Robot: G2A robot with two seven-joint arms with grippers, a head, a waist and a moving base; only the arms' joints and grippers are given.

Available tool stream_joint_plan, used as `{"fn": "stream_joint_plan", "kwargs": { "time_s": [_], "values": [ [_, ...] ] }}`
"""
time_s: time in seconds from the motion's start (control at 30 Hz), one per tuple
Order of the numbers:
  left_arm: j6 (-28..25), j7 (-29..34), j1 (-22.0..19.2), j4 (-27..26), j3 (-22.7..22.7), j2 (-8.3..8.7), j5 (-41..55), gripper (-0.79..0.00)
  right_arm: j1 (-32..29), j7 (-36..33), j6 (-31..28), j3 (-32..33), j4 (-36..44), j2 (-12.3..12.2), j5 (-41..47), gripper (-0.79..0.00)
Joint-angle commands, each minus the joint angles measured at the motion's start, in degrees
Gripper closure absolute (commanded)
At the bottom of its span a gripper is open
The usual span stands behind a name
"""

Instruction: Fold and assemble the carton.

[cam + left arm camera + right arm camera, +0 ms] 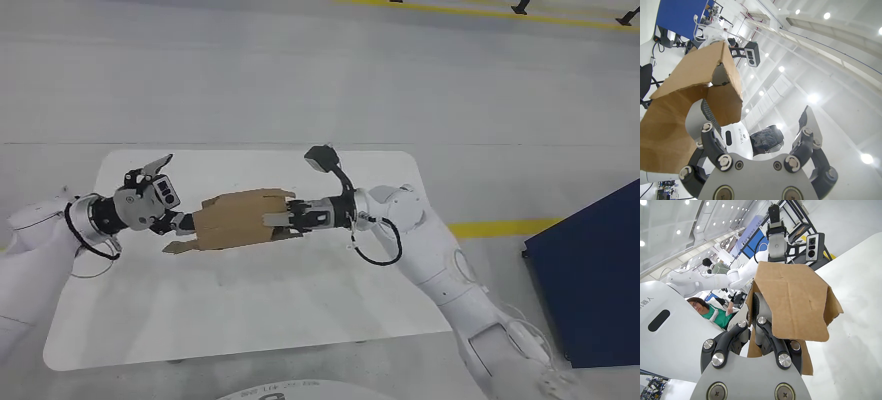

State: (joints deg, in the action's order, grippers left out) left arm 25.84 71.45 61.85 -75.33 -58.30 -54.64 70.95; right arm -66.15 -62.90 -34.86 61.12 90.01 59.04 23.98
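1. Carton (240,220), over the tabletop's (250,320) middle, is clamped in the right gripper (287,217): it could twist loose.
2. Left gripper (755,106) gapes wide, one finger (710,113) touching a flap (723,106); pushing might buckle it.

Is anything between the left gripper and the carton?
Nothing visible. The left gripper is open right at the carton's end, one finger beside a flap. The right gripper grips the other end.
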Motion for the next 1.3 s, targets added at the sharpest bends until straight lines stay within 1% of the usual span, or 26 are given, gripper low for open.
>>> {"fn": "stream_joint_plan", "kwargs": {
  "time_s": [0.0,0.03,0.07,0.17,0.27,0.4,0.47,0.57,0.83,0.93,0.97,1.03,1.07,1.23,1.27],
  "values": [
    [0.3,-0.6,-0.5,0.1,0.6,-0.24,-0.8,-0.785,0.1,0.7,0.3,-0.2,0.0,0.1,-0.8,0.0],
    [0.4,-1.0,-0.7,0.1,0.8,-0.34,-1.3,-0.782,0.2,1.1,0.4,-0.2,0.0,0.1,-1.2,0.0],
    [0.1,-1.3,-0.9,0.1,1.0,-0.44,-1.8,-0.754,0.2,1.4,0.5,-0.3,0.1,0.1,-1.5,0.0],
    [-0.1,-1.9,-1.1,-0.1,1.5,-0.79,-2.1,-0.733,0.2,2.0,0.6,-0.7,0.4,0.2,-2.4,0.0],
    [-0.1,-2.7,-1.5,0.0,2.1,-1.18,-2.2,-0.68,0.4,2.0,0.8,-1.2,0.6,0.3,-2.9,0.0],
    [1.2,-4.3,-2.3,0.5,3.4,-1.87,-2.2,-0.591,0.5,2.4,0.6,-1.6,0.8,0.5,-3.5,0.0],
    [2.2,-4.8,-2.8,0.8,4.5,-2.28,-2.3,-0.523,0.5,3.0,0.7,-1.8,0.9,0.5,-4.2,0.0],
    [3.4,-5.4,-3.5,1.2,5.8,-2.84,-2.7,-0.52,0.4,4.1,0.8,-2.1,1.2,0.6,-5.5,0.0],
    [3.7,-6.3,-5.1,2.5,7.7,-4.05,-3.5,-0.477,0.4,5.3,1.5,-2.6,1.7,0.8,-7.3,0.0],
    [3.8,-6.5,-5.6,2.9,8.3,-4.44,-3.9,-0.366,0.6,5.7,1.9,-3.0,1.8,0.9,-8.0,0.0],
    [3.8,-6.5,-5.7,3.0,8.4,-4.55,-4.0,-0.271,0.6,5.9,1.9,-3.1,1.8,0.9,-8.2,0.0],
    [3.8,-6.3,-5.9,3.2,8.7,-4.74,-4.3,-0.028,0.7,6.1,2.0,-3.3,1.9,1.0,-8.4,0.0],
    [3.8,-6.2,-5.9,3.3,8.8,-4.83,-4.4,0.0,0.7,6.3,2.0,-3.3,1.8,1.0,-8.5,0.0],
    [3.5,-5.7,-6.2,4.0,8.8,-5.14,-4.8,0.0,0.8,6.2,2.1,-3.4,1.9,1.0,-8.7,0.0],
    [3.4,-5.5,-6.2,4.2,8.7,-5.19,-4.7,0.0,0.9,5.7,2.2,-3.5,1.8,1.0,-8.7,-0.031]
  ]
}}
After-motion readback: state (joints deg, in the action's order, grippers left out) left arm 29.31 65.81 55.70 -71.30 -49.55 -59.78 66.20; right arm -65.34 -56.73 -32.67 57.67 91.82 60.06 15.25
